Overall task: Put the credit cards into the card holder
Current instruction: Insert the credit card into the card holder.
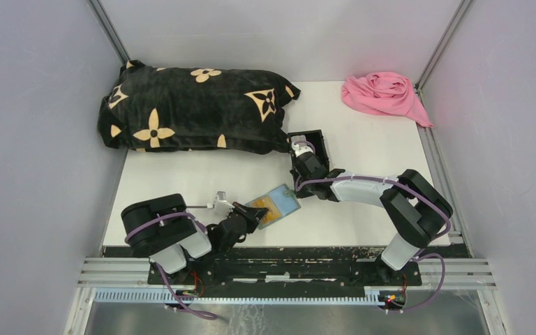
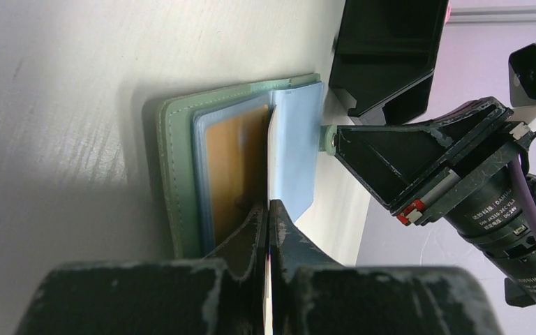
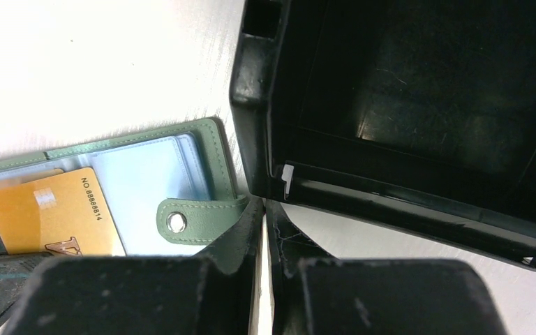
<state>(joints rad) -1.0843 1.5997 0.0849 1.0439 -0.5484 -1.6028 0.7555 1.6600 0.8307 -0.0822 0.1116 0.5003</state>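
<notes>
Has the sage-green card holder (image 1: pixel 273 206) lying open on the white table (image 1: pixel 377 153), at about 7 o'clock from the black box (image 1: pixel 310 145) in the top view, with a gold card (image 3: pixel 49 216) showing inside a clear slot. Pinches a thin gold card (image 2: pixel 272 153) edge-on in the left gripper (image 2: pixel 269 209), jaws almost together, far edge at the holder's middle fold. Grips the snap tab (image 3: pixel 195 222) at the holder's 2 o'clock side with the right gripper (image 3: pixel 264 206), jaws narrow, just beside the box wall

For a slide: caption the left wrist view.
Left gripper holds a gold card at the open card holder; right gripper grips its tab.
</notes>
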